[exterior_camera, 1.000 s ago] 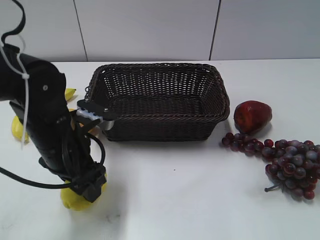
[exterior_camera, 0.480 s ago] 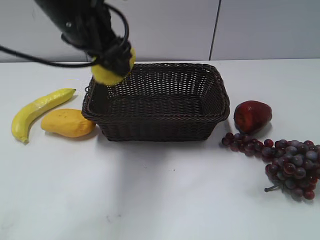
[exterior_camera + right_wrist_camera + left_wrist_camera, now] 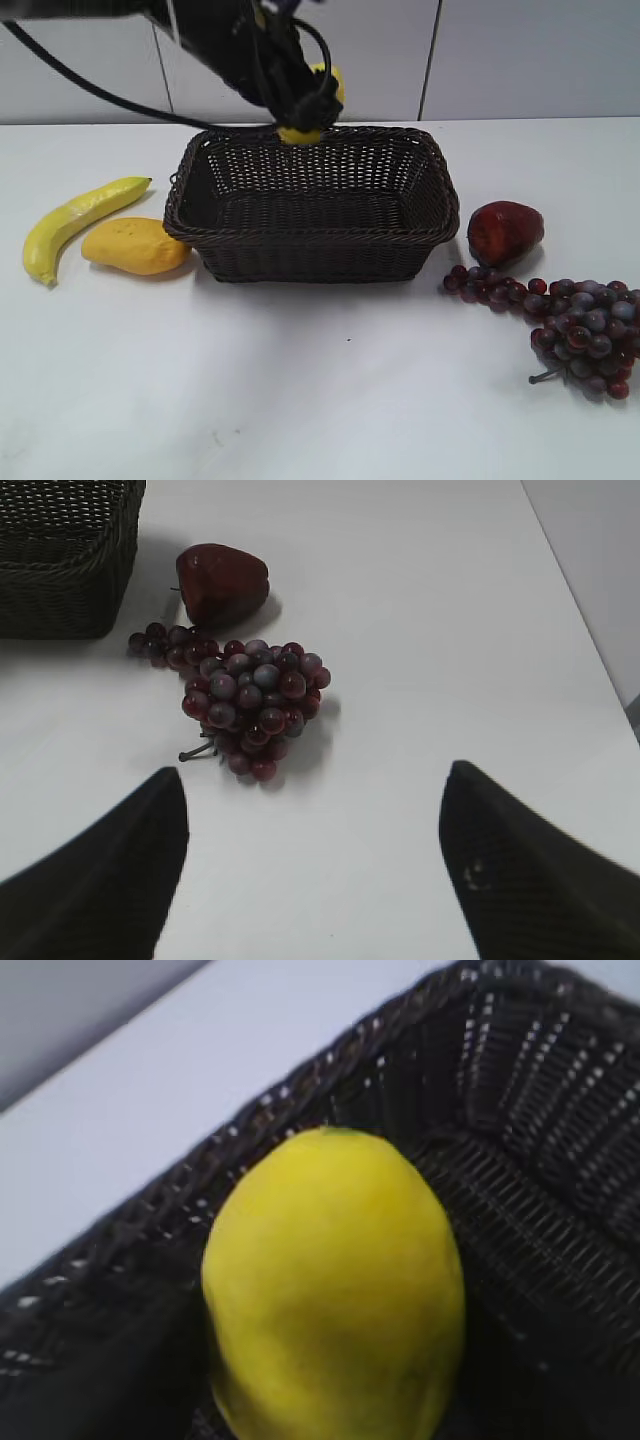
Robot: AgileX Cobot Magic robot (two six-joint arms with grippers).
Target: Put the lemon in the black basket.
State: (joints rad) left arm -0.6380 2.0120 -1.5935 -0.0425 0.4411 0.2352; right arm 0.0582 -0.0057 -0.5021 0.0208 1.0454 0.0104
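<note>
My left gripper (image 3: 305,105) is shut on the bright yellow lemon (image 3: 300,133) and holds it in the air over the back rim of the black basket (image 3: 315,235). In the left wrist view the lemon (image 3: 335,1290) fills the middle, with the woven basket (image 3: 540,1160) below and behind it; the jaws themselves are hidden by the fruit. My right gripper (image 3: 315,870) is open and empty above the bare table, out of the exterior view.
A banana (image 3: 75,222) and an orange-yellow mango (image 3: 135,246) lie left of the basket. A dark red fruit (image 3: 505,232) and a bunch of purple grapes (image 3: 575,325) lie to its right, also in the right wrist view (image 3: 250,700).
My left gripper lifted the lemon off the table at the front left, carried it up and to the right, and now holds it over the basket's back rim.
</note>
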